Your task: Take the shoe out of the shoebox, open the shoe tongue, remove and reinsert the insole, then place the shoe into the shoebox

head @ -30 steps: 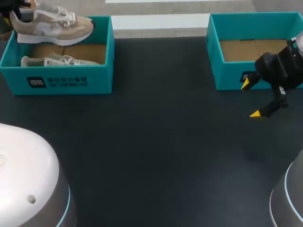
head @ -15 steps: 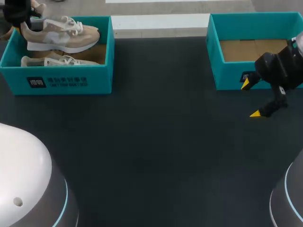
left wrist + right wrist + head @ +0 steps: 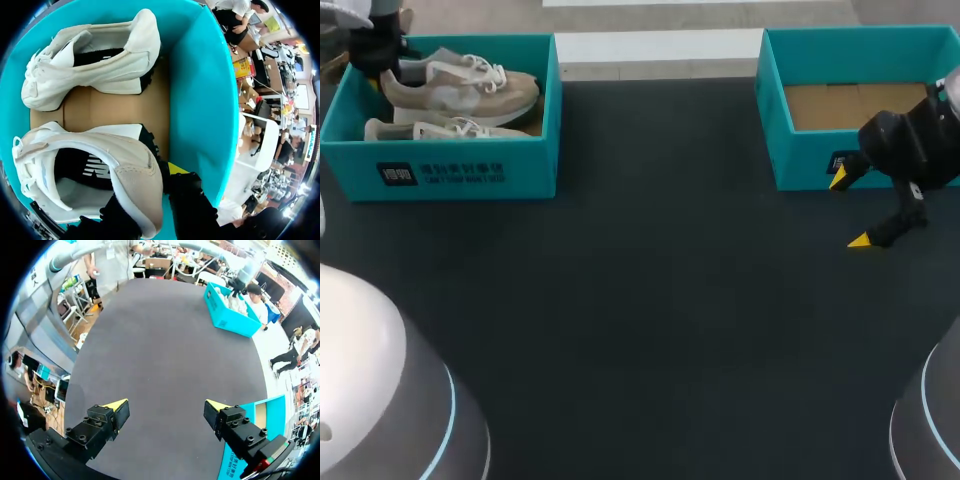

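We look down on a dark tabletop with a teal shoebox on it, its floor lined with brown cardboard. Two beige-and-white trainers are inside the shoebox. The shoe of the task lies along the shoebox's far wall, toe toward its right wall; we cannot tell whether its sole rests fully on the floor. The second shoe lies along the shoebox's near wall, pointing the same way. Our left tool is at the shoebox's left end, clamped on the shoe's heel. One yellow-tipped finger is on the outside of the heel and the other reaches inside the collar. Well apart from the shoebox, off its right wall across bare tabletop, stands another open teal box showing a cardboard floor. Our right tool hangs over the tabletop about as far from the shoebox, its fingers spread wide apart

A second ago the shoe was raised above the shoebox's far rim. Half a second ago it was lower, and now it sits down between the walls, shifted a little toward the shoebox's right wall. Our left arm has come down with it. The second shoe, the other box and the right tool have kept their places
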You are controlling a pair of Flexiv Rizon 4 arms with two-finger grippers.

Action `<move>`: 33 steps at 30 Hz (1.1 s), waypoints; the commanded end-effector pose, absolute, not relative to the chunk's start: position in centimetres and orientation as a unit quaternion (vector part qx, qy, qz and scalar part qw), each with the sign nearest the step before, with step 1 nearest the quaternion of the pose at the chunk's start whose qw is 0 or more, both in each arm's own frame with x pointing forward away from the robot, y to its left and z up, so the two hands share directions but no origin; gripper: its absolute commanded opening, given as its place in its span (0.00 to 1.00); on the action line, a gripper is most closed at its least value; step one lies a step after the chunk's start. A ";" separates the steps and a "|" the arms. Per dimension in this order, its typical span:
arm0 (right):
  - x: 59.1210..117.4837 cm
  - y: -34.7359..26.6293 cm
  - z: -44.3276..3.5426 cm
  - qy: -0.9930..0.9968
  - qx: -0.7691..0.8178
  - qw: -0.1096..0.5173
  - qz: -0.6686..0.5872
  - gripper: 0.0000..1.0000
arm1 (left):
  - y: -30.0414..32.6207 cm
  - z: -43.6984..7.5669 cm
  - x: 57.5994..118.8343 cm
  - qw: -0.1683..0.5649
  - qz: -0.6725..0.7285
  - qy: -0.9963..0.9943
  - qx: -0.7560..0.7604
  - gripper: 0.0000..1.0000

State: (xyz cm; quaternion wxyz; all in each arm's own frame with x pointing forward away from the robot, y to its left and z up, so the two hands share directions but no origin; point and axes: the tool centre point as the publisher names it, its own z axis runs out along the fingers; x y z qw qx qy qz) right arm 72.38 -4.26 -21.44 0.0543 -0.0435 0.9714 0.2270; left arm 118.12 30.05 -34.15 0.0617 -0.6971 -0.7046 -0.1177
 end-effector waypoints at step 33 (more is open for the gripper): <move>72.4 -4.2 -21.5 0.972 -0.043 0.054 0.226 1.00 | 27.9 -28.8 115.1 0.009 -0.048 -0.684 -0.728 0.55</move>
